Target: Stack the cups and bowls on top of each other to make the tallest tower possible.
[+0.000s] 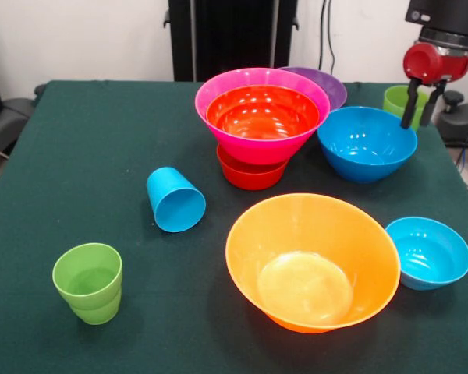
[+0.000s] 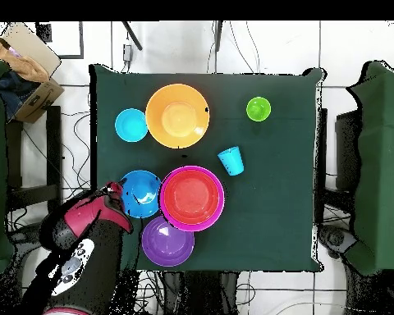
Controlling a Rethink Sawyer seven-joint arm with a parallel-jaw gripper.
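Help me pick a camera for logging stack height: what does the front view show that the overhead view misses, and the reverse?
Only the front view shows the small red-orange bowl under the pink bowl and a second green cup behind the end effector. Only the overhead view shows the whole purple bowl. Both show the orange bowl and both blue bowls.

Sawyer arm, front view: the red wrist housing (image 1: 430, 62) enters at the upper right corner, carrying the gripper (image 1: 419, 111) pointed down at a slant. Its two dark fingers (image 1: 409, 105) hang parallel with a wide gap between them, holding nothing. Overhead view: the red and black arm (image 2: 81, 238) reaches from the lower left, gripper end (image 2: 114, 190) uppermost.
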